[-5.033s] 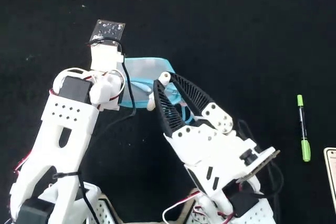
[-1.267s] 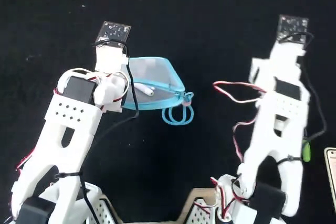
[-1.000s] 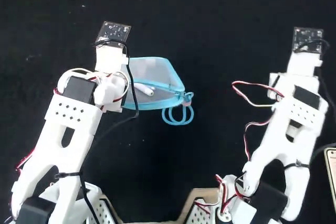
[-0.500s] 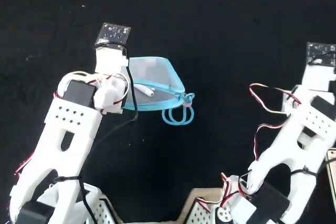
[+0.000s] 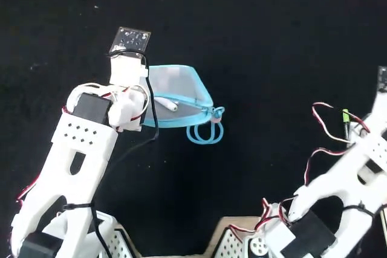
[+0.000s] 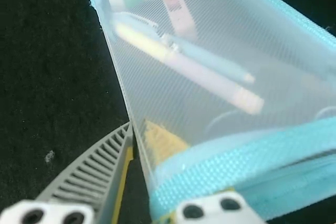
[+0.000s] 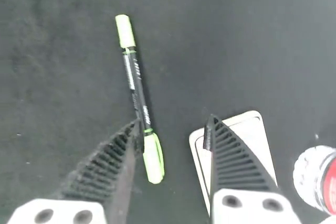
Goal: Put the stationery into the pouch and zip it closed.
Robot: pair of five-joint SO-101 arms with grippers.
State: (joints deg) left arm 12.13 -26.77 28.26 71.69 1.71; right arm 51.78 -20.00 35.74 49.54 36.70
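The left gripper (image 6: pixel 139 136) clamps the pouch (image 6: pixel 157 103), the pens (image 6: pixel 210 74) inside blurred by its mesh. Well right of the pouch, the spread right gripper (image 7: pixel 173 124) partly hides the green pen (image 7: pixel 135 87).

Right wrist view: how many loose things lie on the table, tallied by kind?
Green pen: 1
Flat white card: 1
Round white-and-red thing, cut off at the edge, kind unclear: 1
Total: 3
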